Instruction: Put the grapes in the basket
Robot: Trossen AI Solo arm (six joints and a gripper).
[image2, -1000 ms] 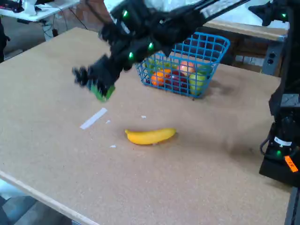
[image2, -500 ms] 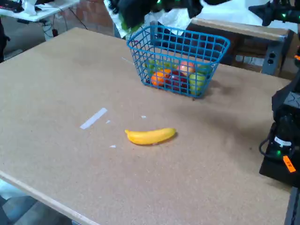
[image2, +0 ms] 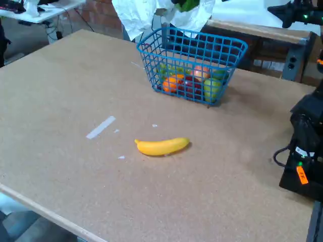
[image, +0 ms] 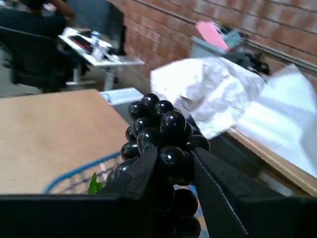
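Above the far side of the blue wire basket (image2: 194,63), the grapes (image: 161,131) were held clamped in the gripper (image: 173,173), lifted but not yet released, so lowering and letting go were judged to remain.

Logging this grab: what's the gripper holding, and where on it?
The grapes, pinched by the fingers around the bunch's lower part.

Gripper (image: 171,198): two black, wedge-shaped fingers on a flat black bar.
Base (image2: 305,151): black, green light, orange tag.
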